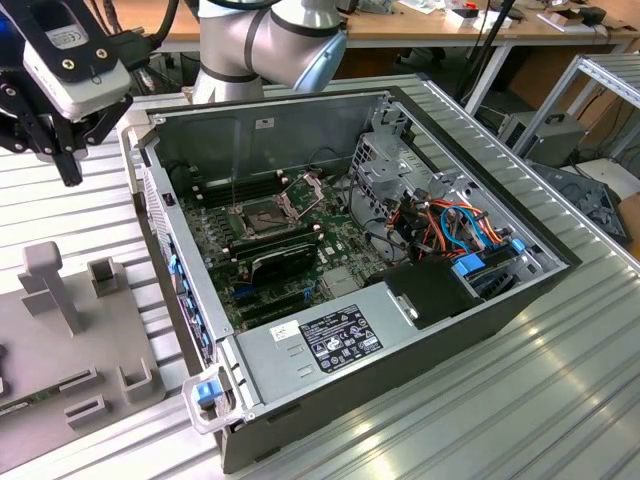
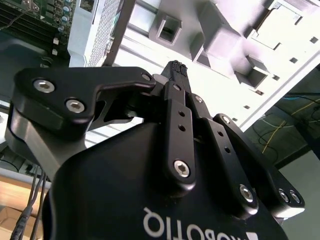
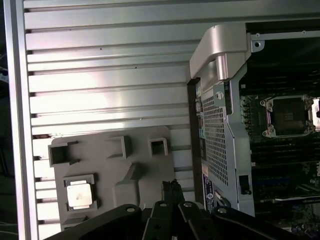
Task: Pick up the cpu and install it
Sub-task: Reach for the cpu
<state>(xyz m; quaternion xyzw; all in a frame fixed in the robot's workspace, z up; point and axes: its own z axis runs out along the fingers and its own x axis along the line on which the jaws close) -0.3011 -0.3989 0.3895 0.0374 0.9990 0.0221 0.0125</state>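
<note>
- The pincer [image 3: 172,186] hangs above the bench [image 3: 100,65], outside the case. Its fingers are pressed together with nothing between them.
- The tray [image 3: 145,165], a grey moulded one, lies on the bench under the pincer.
- The cpu [image 3: 80,194] lies flat, silver top up, in a square pocket of the tray, well apart from the fingertips.
- The case [image 1: 400,300] stands open just beside the tray.
- The socket [image 3: 290,116] sits on the board inside the case.
</note>
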